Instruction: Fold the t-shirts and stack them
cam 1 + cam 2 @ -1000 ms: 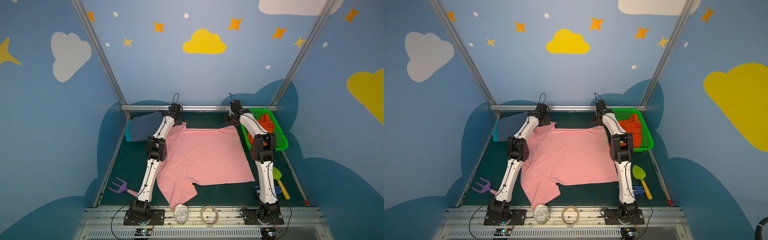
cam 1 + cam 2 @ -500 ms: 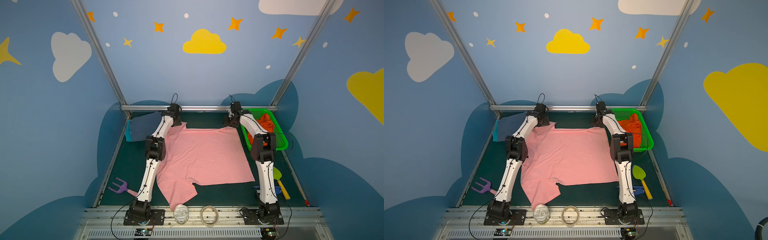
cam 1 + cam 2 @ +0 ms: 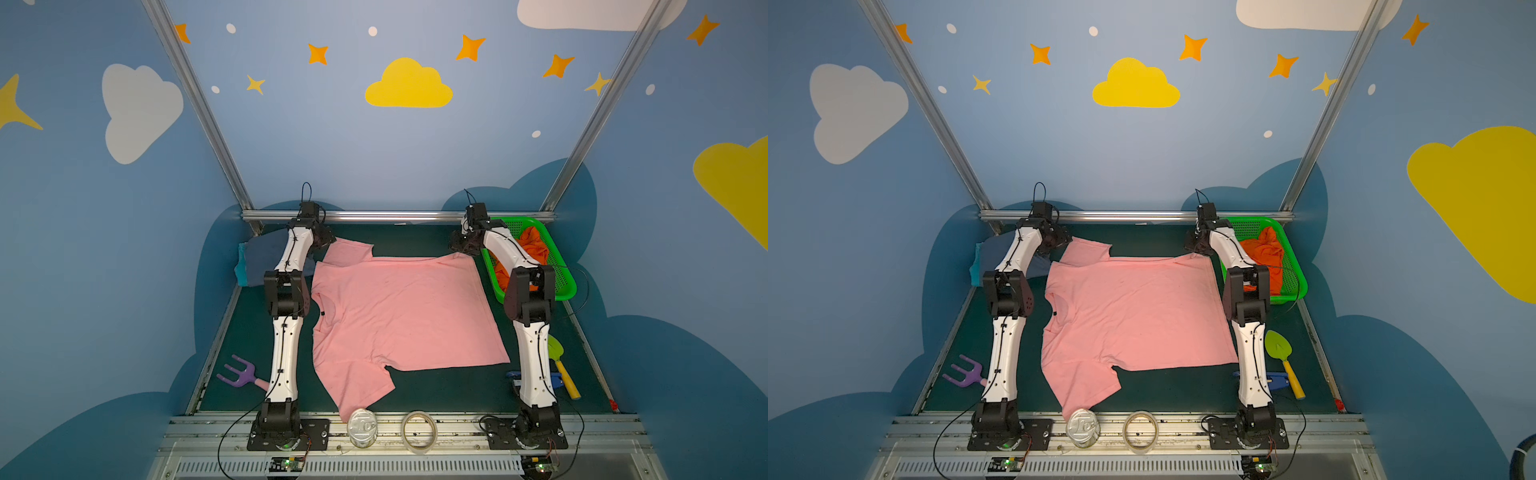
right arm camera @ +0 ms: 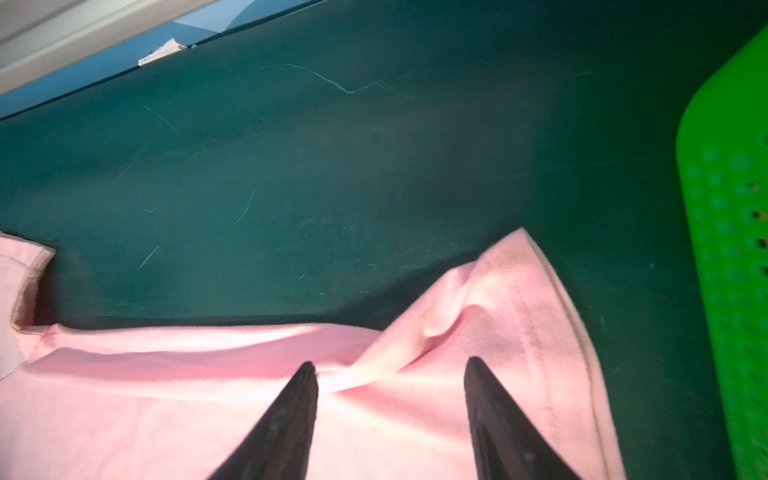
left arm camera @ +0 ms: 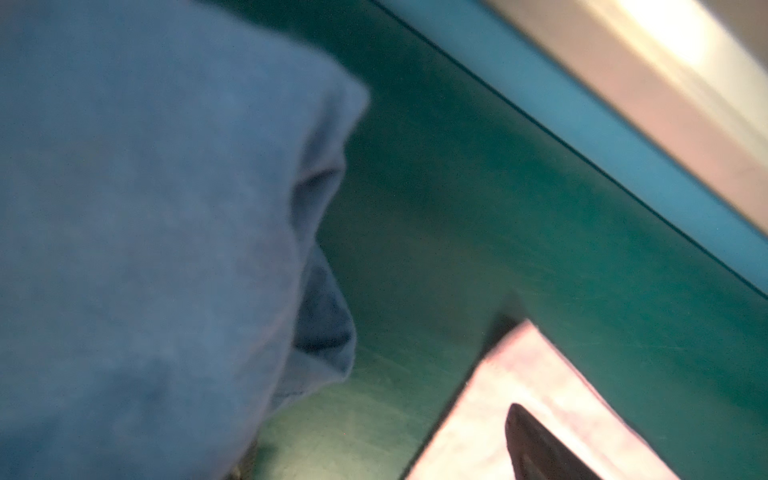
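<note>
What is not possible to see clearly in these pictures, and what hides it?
1. The left gripper: in both top views its own wrist covers the jaws; the blurred left wrist view's edge leaves only one finger, so open or shut is unclear.
2. The teal t-shirt, top views: only a strip shows under the slate blue t-shirt.
3. The orange t-shirt in the green basket, top views: the right arm crosses it.
4. A blue object, top views: mostly behind that arm.

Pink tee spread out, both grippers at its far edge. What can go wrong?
1. The right gripper stands open astride a bunched ridge at a corner of the pink t-shirt; closing may pinch only the wrinkle and skew the fold.
2. The green basket sits close beside it; a swing might clip its wall.
3. The shirt's near sleeve reaches the tin can; dragging could topple it.
</note>
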Controlling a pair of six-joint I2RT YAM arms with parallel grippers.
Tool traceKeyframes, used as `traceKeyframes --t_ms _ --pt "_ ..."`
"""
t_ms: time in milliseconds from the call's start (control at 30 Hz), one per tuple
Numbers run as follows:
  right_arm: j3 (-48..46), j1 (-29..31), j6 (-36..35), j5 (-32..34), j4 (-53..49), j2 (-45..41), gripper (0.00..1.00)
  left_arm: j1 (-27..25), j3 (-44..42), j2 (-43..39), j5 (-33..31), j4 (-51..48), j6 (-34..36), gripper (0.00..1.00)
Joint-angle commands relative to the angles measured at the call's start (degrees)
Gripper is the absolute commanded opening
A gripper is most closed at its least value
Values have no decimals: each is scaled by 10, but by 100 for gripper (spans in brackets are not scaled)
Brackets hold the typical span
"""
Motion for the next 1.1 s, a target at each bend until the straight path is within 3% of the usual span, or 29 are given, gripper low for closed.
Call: traceKeyframes --t_ms 0,200,600,800,967,1000,1067 --pt "-7 -2 9 -9 -2 -24 57 -11 3 -15 27 -25 -3 93" --pt "-2 -5 13 -2 2 -21 58 -40 7 -23 13 -27 10 93" --pt "8 -13 13 5 3 -5 59 -135 7 -55 -137 -15 90 91" --pt "29 -13 11 2 -6 12 60 -161 69 -5 -218 -24 127 94" --pt "61 -13 5 10 -28 36 72 -159 59 4 -276 -20 142 94" --pt "72 -13 4 7 -34 45 85 -158 52 4 -280 -17 144 94" --pt "95 -12 7 3 -46 63 85 -155 47 9 -282 -18 144 95"
